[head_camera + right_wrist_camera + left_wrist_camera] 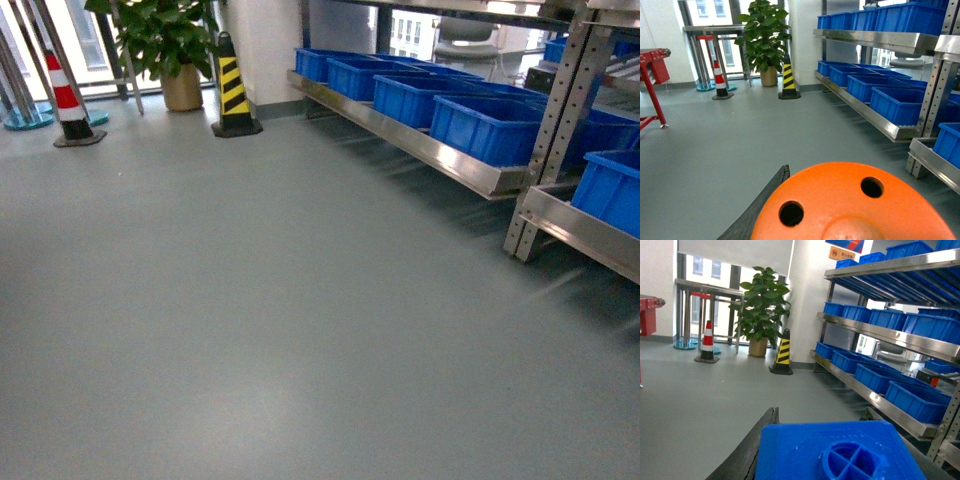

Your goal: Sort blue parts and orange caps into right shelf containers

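Fingers both loaded: left grips blue part [840,450], right grips orange cap [850,205]. Both look light, rigid plastic; crates [480,125] sit right of striped cone [234,90].

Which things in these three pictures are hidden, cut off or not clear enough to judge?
- Left wrist view: the blue part is cut off by the bottom edge and hides the gripper's far side; only parts of both dark fingers show.
- Right wrist view: the orange cap likewise fills the bottom and covers the gripper.
- Head view: neither arm appears; the insides of the shelf crates are hidden by their walls.
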Available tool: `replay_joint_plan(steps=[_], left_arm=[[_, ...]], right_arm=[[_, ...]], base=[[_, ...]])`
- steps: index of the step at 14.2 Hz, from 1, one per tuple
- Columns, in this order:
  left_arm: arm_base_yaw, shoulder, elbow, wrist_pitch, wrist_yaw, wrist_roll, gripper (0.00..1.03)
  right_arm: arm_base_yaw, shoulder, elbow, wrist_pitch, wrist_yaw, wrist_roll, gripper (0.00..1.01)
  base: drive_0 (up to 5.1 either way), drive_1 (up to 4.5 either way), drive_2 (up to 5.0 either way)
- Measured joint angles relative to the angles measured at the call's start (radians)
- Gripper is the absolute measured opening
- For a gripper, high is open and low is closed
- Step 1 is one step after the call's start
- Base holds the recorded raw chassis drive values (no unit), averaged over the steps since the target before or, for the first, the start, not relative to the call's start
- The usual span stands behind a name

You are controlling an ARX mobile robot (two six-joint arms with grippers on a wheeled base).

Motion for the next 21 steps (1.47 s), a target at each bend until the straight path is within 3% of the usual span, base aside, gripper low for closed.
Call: replay_joint_plan(steps=[21], left_arm=[[0.0, 0.0, 0.0, 0.001, 0.0, 0.0, 0.43]], right_arm=[[0.0, 0.0, 0.0, 0.0, -0.002, 0.0, 0.42]], base=[[-1.5, -1.53, -1.5]])
